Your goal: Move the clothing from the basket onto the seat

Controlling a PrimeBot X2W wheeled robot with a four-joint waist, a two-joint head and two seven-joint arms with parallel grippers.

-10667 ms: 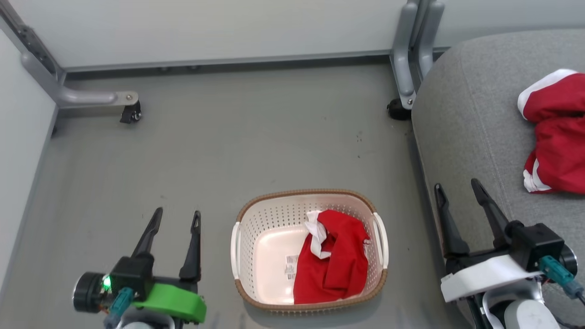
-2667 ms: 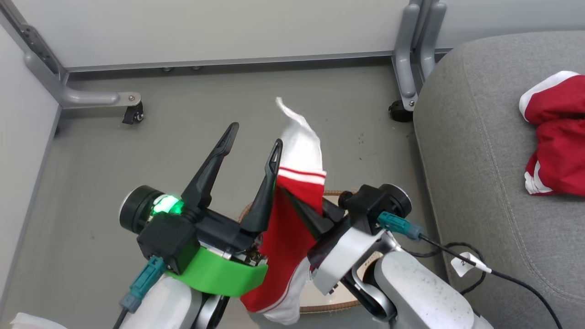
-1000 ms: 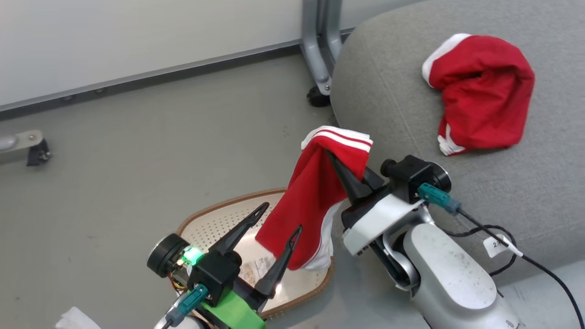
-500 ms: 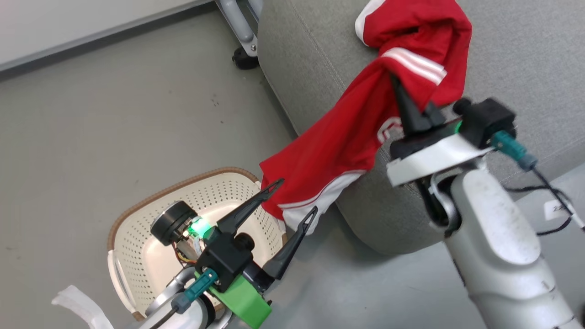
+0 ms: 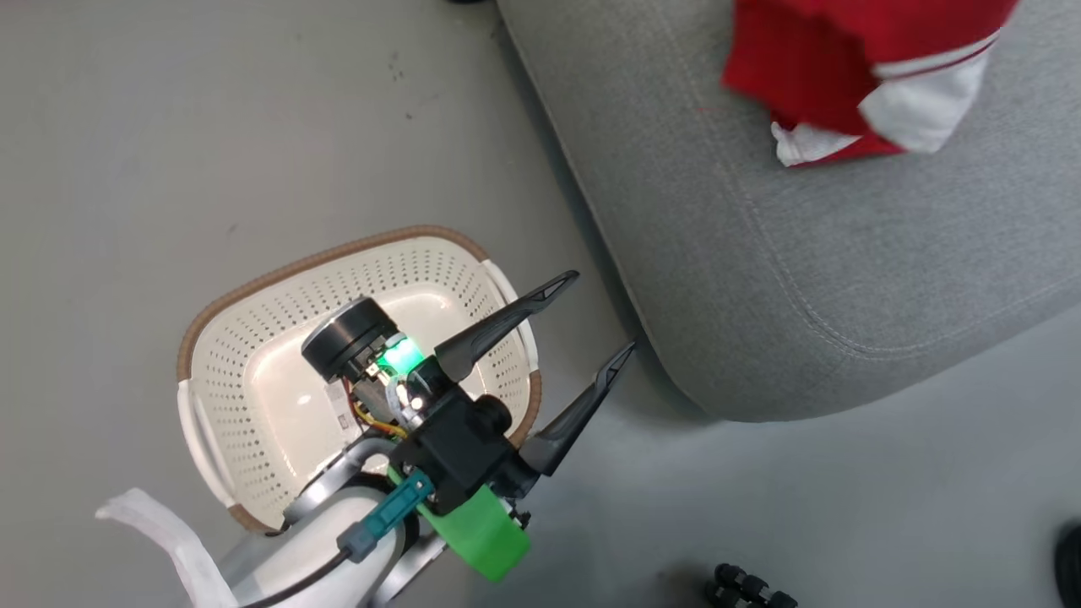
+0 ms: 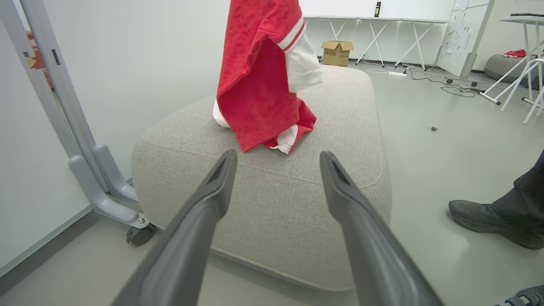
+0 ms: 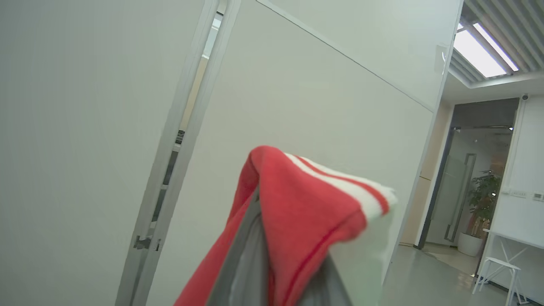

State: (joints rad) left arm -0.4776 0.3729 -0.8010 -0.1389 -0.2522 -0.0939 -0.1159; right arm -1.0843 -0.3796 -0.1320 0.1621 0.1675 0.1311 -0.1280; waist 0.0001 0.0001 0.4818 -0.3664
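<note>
Left gripper (image 5: 603, 310) sat low over basket (image 5: 253, 283) rim, arm reaching toward 2 o'clock, fingers spread wide, nothing between them. Right gripper (image 7: 263, 238) was raised, pinched tight on clothing (image 7: 306, 199), which hung over seat (image 5: 760, 211) at 1 o'clock, above another red garment (image 6: 293, 136)

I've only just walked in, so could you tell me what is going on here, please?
The robot is emptying a basket on the floor onto the grey seat. Its right gripper is shut on a red garment with white stripes, which hangs over the seat above another red garment lying there. The left gripper is open and holds nothing, poised over the basket's rim. What can be seen of the basket's inside holds no clothing.
</note>
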